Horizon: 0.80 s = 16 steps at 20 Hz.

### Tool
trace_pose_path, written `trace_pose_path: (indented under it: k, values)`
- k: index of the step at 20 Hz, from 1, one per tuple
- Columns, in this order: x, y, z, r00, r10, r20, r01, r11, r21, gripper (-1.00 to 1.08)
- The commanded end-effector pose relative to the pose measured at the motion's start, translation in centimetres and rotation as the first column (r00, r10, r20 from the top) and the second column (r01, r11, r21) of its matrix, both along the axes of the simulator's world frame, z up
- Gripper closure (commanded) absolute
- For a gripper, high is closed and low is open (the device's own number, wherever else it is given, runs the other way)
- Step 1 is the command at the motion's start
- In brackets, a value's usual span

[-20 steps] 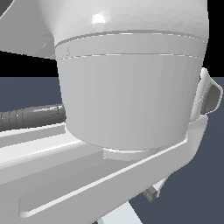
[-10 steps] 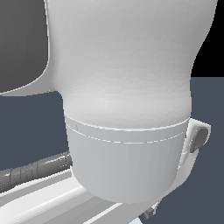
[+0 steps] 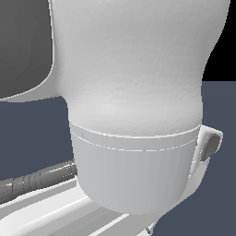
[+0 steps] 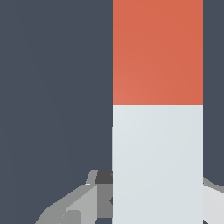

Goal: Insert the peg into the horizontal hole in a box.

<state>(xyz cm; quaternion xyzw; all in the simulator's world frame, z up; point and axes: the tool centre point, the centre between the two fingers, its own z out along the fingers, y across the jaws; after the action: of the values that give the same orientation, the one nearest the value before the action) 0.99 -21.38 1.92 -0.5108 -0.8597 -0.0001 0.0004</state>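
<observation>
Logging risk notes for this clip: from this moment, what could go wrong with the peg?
1. The hand meets the peg on its pale half, off-centre, so the peg may tilt or pivot when lifted.
2. Neither view shows the box or hole; the arm fills the exterior view, so alignment cannot be checked and could drift unnoticed.

No text, label, brand, number or sign readable anywhere in either view. Plain unmarked surfaces only: blank white casing on the arm filling the exterior view, and bare red-orange and pale halves on the peg in the wrist view.
</observation>
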Motion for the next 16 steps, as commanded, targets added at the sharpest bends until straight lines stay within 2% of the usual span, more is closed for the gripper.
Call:
trace_pose_path:
  k: [1,8,16]
  values:
    - [0.0,0.0,0.0,1.0,0.0,0.0,0.0,1.0,0.0,1.08]
    - [0.4,1.6,0.6,1.0,-0.008,0.0,0.008,1.0,0.0,1.08]
    - [2.1,7.2,2.9,0.999,-0.037,0.0,0.037,0.999,0.0,1.08]
